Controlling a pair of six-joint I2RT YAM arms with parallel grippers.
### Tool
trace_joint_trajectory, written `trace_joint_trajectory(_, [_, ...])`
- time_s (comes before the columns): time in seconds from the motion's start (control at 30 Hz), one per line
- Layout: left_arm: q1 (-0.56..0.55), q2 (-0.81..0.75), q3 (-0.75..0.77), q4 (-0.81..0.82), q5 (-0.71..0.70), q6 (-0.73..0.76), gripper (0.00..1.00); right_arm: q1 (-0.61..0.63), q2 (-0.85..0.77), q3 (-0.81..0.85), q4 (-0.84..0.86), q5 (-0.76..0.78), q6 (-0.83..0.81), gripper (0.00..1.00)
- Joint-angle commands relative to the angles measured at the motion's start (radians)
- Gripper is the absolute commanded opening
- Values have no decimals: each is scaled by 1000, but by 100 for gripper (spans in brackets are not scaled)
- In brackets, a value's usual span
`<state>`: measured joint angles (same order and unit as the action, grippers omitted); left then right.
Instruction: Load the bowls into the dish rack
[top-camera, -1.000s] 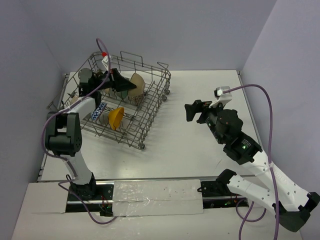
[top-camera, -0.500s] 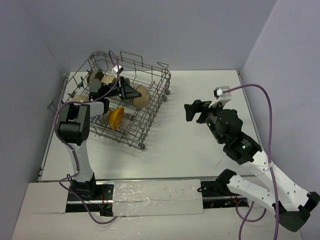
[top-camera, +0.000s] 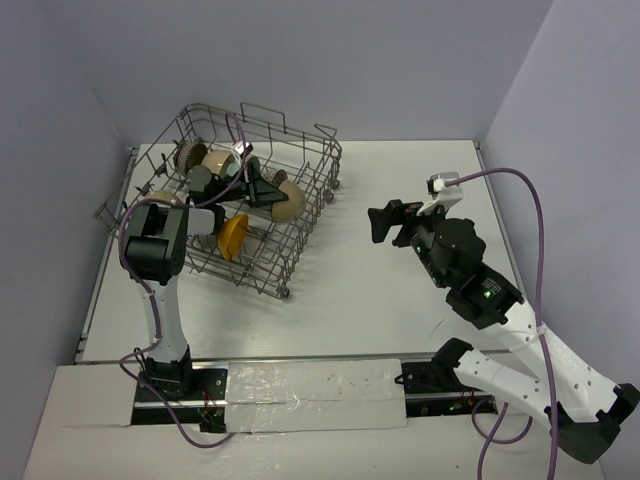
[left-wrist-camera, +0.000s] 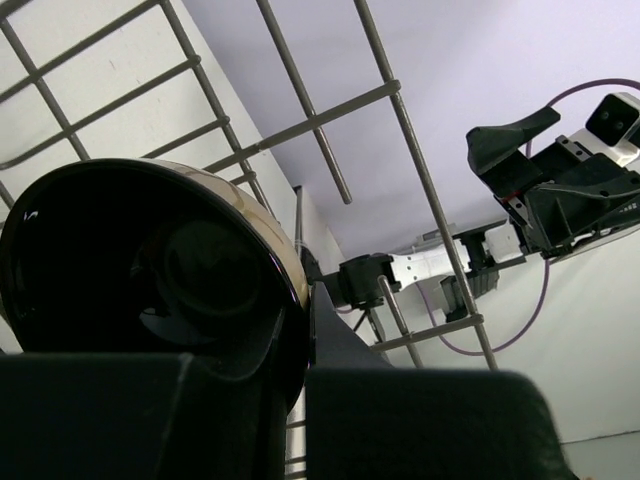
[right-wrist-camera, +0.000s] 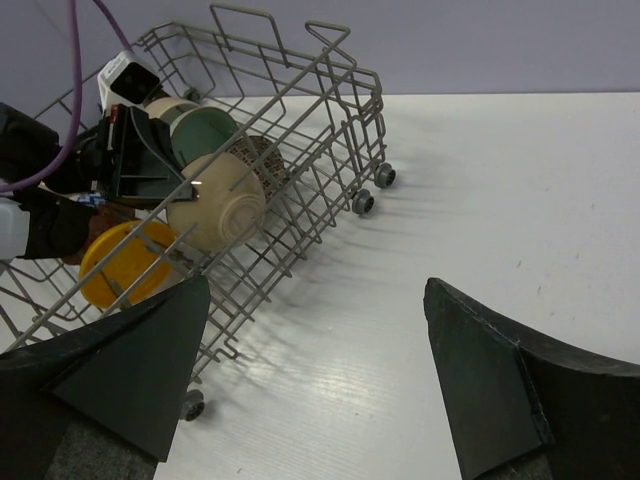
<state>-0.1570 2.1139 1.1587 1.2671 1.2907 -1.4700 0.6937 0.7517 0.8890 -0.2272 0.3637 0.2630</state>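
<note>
- The left gripper (top-camera: 268, 188) was inside the dish rack (top-camera: 312, 215), in the upper left of the top view, with its fingers closed on the rim of a beige bowl (top-camera: 287, 203).
- In the left wrist view the bowl's dark inside filled the lower left of the frame, and its wall ran down between the two fingers.
- The bowl lay to the right of the gripper, towards the rack's right-hand wall. It was tipped on edge, with its foot facing that wall and its opening facing back at the wrist.
- It looked to be at tine level and near the side wires, but whether it already rested on the tines could not be told.
- An orange-yellow bowl (top-camera: 232, 236) stood on edge lower left of the held one, with a gap between them. A pale green bowl (right-wrist-camera: 203, 130) sat behind the gripper, towards the upper left.
- The right gripper (top-camera: 383, 222) hung over the bare table (top-camera: 400, 310), right of the rack and well apart from it, with its jaws spread wide and nothing between them.
- Judging by this, the left arm was much the nearer, so setting the bowl down was its job. Opening its fingers would probably leave the bowl leaning in its slot.
</note>
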Motion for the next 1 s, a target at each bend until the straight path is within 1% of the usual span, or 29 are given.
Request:
trace_joint_trajectory(0.0, [-6,-19,3,99,-51,83,0,0,-6,-19,48,0,-10,95])
trace_joint_trajectory(0.07, [-9,-20,-5,51,-60,141,0,0,-8,-22,51,-3,-8,95])
trace_joint_trajectory(0.13, [-7,-26,-11,-38,-68,187,0,0,-8,-24,48,-5,-7,95])
trace_joint_trajectory(0.2, [-7,-38,-13,-124,-88,284,0,0,-11,-22,45,-2,-7,95])
trace_joint_trajectory(0.23, [-7,-43,-10,-224,-94,360,0,0,-12,-24,46,-2,-5,95])
trace_joint_trajectory(0.3, [-7,-55,1,-325,-114,434,0,1,-17,-27,48,-2,-5,95])
trace_joint_trajectory(0.33, [-7,-60,6,-409,-119,494,0,0,-17,-27,46,-2,-4,95])
trace_joint_trajectory(0.43, [-3,-74,12,-513,-148,566,1,1,-20,-28,46,-3,-1,95])
trace_joint_trajectory(0.5, [2,-88,16,-555,-172,597,6,1,-23,-28,45,-5,2,95])
trace_joint_trajectory(0.53, [2,-92,21,-586,-182,640,7,0,-25,-30,45,-6,2,95])
trace_joint_trajectory(0.57, [4,-97,27,-660,-191,666,8,0,-26,-30,45,-5,4,95])
trace_joint_trajectory(0.6, [4,-110,38,-702,-201,698,10,0,-31,-32,43,-6,5,95])
trace_joint_trajectory(0.63, [4,-117,44,-747,-230,761,12,0,-32,-32,45,-6,4,95])
trace_joint_trajectory(0.7, [7,-130,56,-843,-255,804,19,1,-38,-32,43,-5,4,95])
trace_joint_trajectory(0.87, [27,-155,44,-876,-310,823,26,1,-45,-32,45,-14,8,95])
trace_joint_trajectory(0.97, [30,-166,53,-951,-347,873,29,0,-45,-33,48,-20,12,95])
